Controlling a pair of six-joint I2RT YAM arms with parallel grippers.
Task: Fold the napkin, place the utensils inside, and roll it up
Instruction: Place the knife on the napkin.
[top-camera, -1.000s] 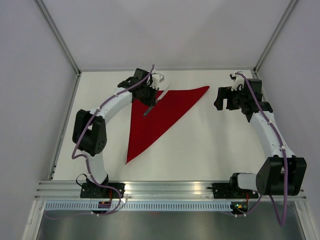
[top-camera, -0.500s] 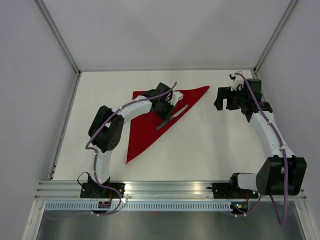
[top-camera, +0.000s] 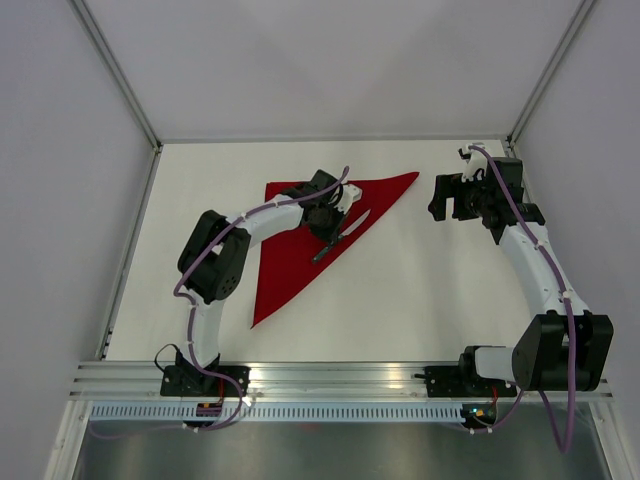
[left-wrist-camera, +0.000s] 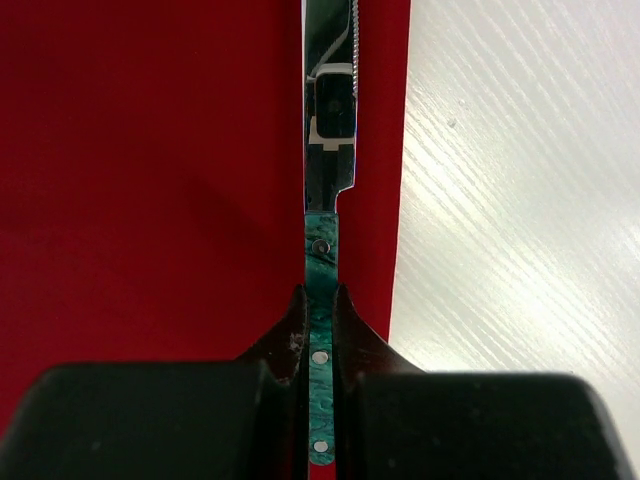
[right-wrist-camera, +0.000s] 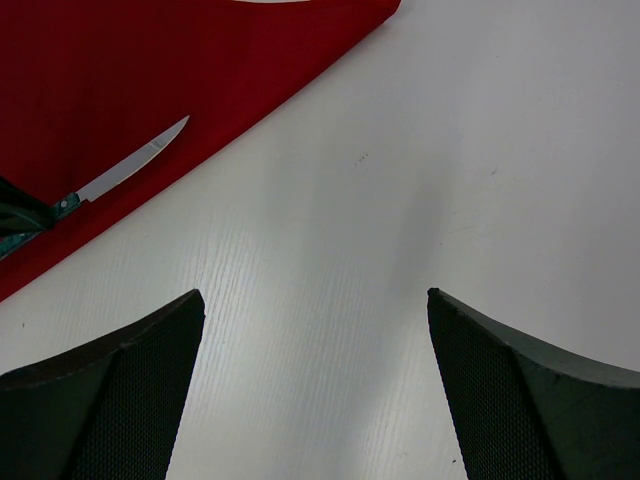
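The red napkin (top-camera: 295, 235) lies folded into a triangle on the white table. My left gripper (top-camera: 333, 238) is shut on the green handle of a knife (top-camera: 355, 222). It holds the knife low over the napkin, along its long right edge. In the left wrist view the fingers (left-wrist-camera: 290, 330) pinch the handle (left-wrist-camera: 322, 270), the blade (left-wrist-camera: 328, 100) points away, and the napkin (left-wrist-camera: 150, 180) fills the left. My right gripper (top-camera: 452, 198) is open and empty over bare table to the right; its view shows the napkin (right-wrist-camera: 120, 60) and knife (right-wrist-camera: 130, 168). No other utensil shows.
White table (top-camera: 420, 290) inside pale walls with a metal frame post at each back corner (top-camera: 515, 130). An aluminium rail (top-camera: 340, 375) with both arm bases runs along the near edge.
My left gripper carried the knife from above the middle of the napkin's back part forward and right, down to its long edge, then settled slightly. The right arm has not moved.
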